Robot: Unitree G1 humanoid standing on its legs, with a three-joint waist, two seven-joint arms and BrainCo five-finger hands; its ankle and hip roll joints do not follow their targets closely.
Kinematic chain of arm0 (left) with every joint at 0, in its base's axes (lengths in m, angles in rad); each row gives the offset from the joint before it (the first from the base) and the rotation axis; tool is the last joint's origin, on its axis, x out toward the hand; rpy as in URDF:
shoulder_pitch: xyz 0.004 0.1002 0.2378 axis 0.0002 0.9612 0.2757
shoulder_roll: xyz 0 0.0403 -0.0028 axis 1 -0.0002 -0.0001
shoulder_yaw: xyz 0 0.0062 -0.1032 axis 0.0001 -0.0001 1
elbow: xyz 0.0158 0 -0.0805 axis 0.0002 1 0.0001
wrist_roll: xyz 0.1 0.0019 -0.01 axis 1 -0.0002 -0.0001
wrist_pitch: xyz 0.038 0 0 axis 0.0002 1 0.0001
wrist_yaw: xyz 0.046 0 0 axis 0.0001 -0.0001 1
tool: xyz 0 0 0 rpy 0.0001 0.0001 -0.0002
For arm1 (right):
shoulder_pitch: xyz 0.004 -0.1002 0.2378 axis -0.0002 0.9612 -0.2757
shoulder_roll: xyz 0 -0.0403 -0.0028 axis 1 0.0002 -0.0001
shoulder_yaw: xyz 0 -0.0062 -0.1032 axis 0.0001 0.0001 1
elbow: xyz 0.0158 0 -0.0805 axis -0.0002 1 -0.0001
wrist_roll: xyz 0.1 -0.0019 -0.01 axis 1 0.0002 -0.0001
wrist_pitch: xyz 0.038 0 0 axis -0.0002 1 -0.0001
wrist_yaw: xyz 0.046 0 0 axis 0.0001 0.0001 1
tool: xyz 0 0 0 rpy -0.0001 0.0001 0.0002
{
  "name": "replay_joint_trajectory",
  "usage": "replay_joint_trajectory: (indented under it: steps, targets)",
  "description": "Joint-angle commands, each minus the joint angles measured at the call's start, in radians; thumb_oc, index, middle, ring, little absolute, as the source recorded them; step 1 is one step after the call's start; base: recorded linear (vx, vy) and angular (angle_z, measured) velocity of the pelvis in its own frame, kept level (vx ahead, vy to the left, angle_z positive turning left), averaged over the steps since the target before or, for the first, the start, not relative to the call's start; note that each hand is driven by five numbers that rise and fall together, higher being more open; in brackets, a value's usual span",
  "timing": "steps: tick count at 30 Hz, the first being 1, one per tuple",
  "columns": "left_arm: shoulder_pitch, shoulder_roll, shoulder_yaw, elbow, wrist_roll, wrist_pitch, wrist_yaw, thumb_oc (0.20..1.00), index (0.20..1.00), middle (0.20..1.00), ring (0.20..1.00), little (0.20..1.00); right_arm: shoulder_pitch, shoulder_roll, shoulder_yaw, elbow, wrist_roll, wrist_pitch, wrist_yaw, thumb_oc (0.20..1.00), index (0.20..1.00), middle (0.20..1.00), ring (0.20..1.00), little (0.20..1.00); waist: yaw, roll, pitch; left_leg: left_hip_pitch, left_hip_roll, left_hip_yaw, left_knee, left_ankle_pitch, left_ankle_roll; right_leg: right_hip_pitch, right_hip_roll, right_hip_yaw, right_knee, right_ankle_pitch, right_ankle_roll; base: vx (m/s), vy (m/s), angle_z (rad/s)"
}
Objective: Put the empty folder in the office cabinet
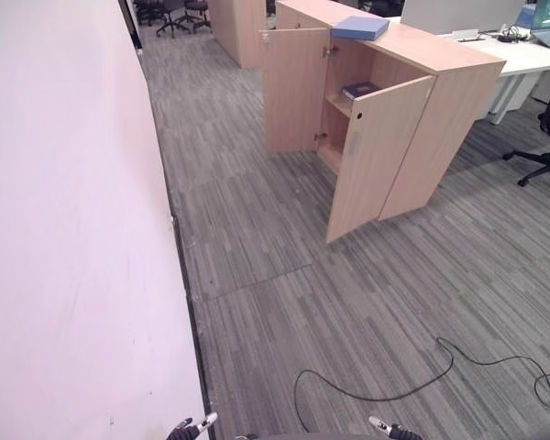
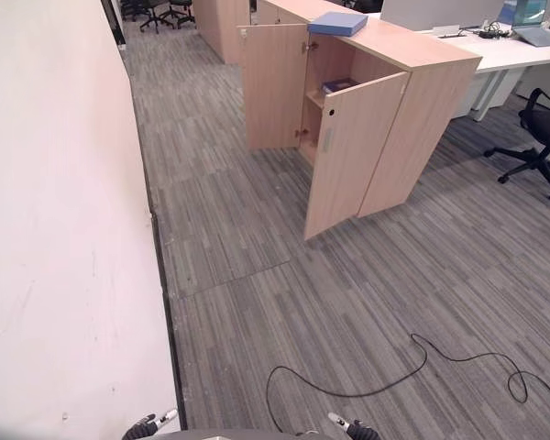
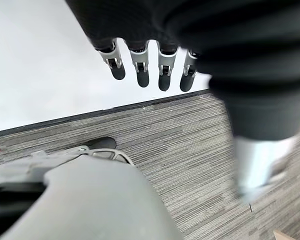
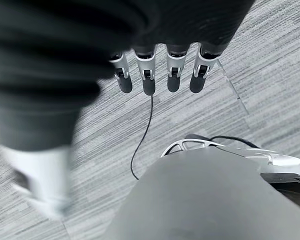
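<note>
left eye view, blue folder (image 1: 360, 27) flat atop open cabinet (image 1: 440, 82) — long axis left-right

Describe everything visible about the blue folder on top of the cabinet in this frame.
The blue folder is a flat, rectangular, binder-like thing with a plain blue cover and a thick, paler blue edge. It lies closed and flat on the light wood top of the office cabinet, near the top's front edge above the open doors, one corner about at that edge. Nothing rests on it and neither hand touches it. Whether it is empty cannot be told. A separate dark blue item lies on a shelf inside.
</note>
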Motion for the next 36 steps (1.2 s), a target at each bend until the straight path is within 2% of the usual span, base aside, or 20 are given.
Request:
replay_joint_trajectory:
  steps: [1, 5, 9, 11, 13, 17, 22, 36]
  targets:
    - [-0.033, -0.030, 0.026, 0.033, -0.038, -0.020, -0.012, 1.000, 1.000, 1.000, 1.000, 1.000, -0.055, 0.016, 0.023, 0.058, 0.013, -0.020, 0.012, 1.000, 1.000, 1.000, 1.000, 1.000, -0.007, -0.008, -0.001, 0.005, -0.014, 0.022, -0.071, 0.031, -0.056, 0.060, -0.018, -0.083, -0.147, 0.107, 0.080, 0.00, 0.000, 0.00]
    - [-0.034, -0.030, 0.024, 0.031, -0.033, -0.024, -0.011, 1.000, 1.000, 1.000, 1.000, 1.000, -0.055, 0.014, 0.028, 0.054, 0.008, -0.018, 0.014, 1.000, 1.000, 1.000, 1.000, 1.000, -0.006, -0.008, -0.003, 0.004, -0.014, 0.018, -0.071, 0.031, -0.055, 0.059, -0.017, -0.083, -0.147, 0.107, 0.079, 0.00, 0.000, 0.00]
    - [-0.040, -0.013, -0.012, -0.006, 0.044, -0.048, 0.036, 1.000, 1.000, 1.000, 1.000, 1.000, -0.059, 0.013, 0.029, 0.049, 0.011, -0.024, 0.005, 1.000, 1.000, 1.000, 1.000, 1.000, -0.004, -0.012, 0.000, 0.002, -0.014, 0.016, -0.071, 0.032, -0.056, 0.059, -0.017, -0.084, -0.147, 0.107, 0.079, 0.00, -0.006, 0.01]
    - [-0.046, 0.000, -0.022, -0.044, 0.104, -0.076, 0.119, 1.000, 1.000, 1.000, 1.000, 1.000, -0.062, 0.023, 0.031, 0.041, 0.023, -0.039, -0.013, 1.000, 1.000, 1.000, 1.000, 1.000, 0.004, -0.018, 0.006, 0.001, -0.014, 0.013, -0.071, 0.031, -0.056, 0.061, -0.016, -0.088, -0.147, 0.105, 0.079, -0.01, -0.035, 0.04]
    - [-0.046, -0.015, -0.012, -0.038, 0.096, -0.077, 0.163, 1.000, 1.000, 1.000, 1.000, 1.000, -0.064, 0.036, 0.033, 0.041, 0.031, -0.048, -0.037, 1.000, 1.000, 1.000, 1.000, 1.000, 0.008, -0.023, 0.006, 0.001, -0.014, 0.013, -0.070, 0.032, -0.057, 0.062, -0.015, -0.091, -0.147, 0.103, 0.079, -0.01, -0.031, 0.08]
    - [-0.044, -0.017, -0.027, -0.025, 0.058, -0.067, 0.092, 1.000, 1.000, 1.000, 1.000, 1.000, -0.063, 0.031, 0.041, 0.036, 0.035, -0.045, -0.024, 1.000, 1.000, 1.000, 1.000, 1.000, 0.004, -0.021, 0.005, 0.002, -0.011, 0.013, -0.070, 0.033, -0.058, 0.063, -0.012, -0.089, -0.147, 0.101, 0.077, 0.00, -0.005, 0.01]
    - [-0.043, -0.022, -0.033, 0.006, 0.055, -0.053, 0.051, 1.000, 1.000, 1.000, 1.000, 1.000, -0.065, 0.024, 0.057, 0.017, 0.023, -0.042, -0.012, 1.000, 1.000, 1.000, 1.000, 1.000, -0.005, -0.015, 0.000, 0.006, -0.009, 0.022, -0.069, 0.031, -0.058, 0.062, -0.010, -0.083, -0.147, 0.101, 0.074, 0.00, 0.000, 0.00]
    - [-0.046, -0.021, -0.069, 0.016, 0.117, -0.044, 0.056, 1.000, 1.000, 1.000, 1.000, 1.000, -0.067, 0.014, 0.087, 0.004, -0.066, -0.040, -0.056, 1.000, 1.000, 1.000, 1.000, 1.000, -0.014, -0.009, 0.004, 0.014, -0.012, 0.025, -0.070, 0.021, -0.051, 0.059, -0.007, -0.063, -0.147, 0.100, 0.073, 0.00, 0.002, -0.05]
